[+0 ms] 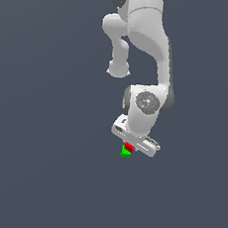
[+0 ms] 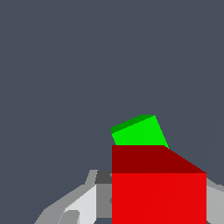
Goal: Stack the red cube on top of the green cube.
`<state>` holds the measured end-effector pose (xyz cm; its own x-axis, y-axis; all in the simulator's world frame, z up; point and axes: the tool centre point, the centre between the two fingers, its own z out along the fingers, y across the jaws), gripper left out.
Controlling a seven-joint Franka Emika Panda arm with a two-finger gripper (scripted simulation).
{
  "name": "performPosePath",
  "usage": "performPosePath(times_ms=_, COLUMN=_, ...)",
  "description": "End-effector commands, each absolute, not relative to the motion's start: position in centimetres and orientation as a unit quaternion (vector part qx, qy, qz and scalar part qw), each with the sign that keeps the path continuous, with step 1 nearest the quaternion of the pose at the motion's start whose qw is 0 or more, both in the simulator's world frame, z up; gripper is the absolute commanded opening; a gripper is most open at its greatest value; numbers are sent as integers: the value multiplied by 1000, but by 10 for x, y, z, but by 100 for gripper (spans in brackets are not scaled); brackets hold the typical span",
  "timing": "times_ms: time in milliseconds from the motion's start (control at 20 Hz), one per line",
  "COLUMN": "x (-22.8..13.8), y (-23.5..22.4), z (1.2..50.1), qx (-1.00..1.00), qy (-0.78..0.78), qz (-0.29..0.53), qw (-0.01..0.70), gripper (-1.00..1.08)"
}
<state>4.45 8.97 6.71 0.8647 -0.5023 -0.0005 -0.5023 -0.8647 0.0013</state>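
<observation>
**Claw holds red cube over green cube**

Clamped on the red cube (image 2: pixel 158 197), the gripper (image 2: pixel 153 205) shows pale grey fingers (image 2: pixel 83 203) on either side of it in the wrist view, with the red block filling the space between them. In the exterior view the gripper (image 1: pixel 129 146) hangs below the white arm (image 1: pixel 147 50), and only a sliver of the red cube (image 1: pixel 129 146) peeks out beneath the hand's flat body.

Just past the red cube lies the green cube (image 2: pixel 139 132). In the wrist view it sits behind the red block's upper edge, turned a little askew to it, so their sides are not parallel. In the exterior view the green cube (image 1: pixel 126 152) appears directly under the red one and slightly toward the exterior view's left; the two colours meet there, but whether the cubes are touching or a small gap remains cannot be told from either picture.

Around both cubes spreads a plain dark slate-grey floor (image 1: pixel 34 177), flat and unmarked. The arm's upper links rise toward the top of the exterior view, bending at a rounded joint (image 1: pixel 148 102) above the hand.
</observation>
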Motion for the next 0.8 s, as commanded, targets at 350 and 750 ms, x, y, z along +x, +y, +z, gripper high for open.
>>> performPosePath(times_ms=350, x=57, y=76, z=61, qx=966, qy=-259, qz=0, qw=0, gripper=-100)
performPosePath(times_ms=750, x=57, y=77, z=62, qx=966, qy=-259, qz=0, qw=0, gripper=100)
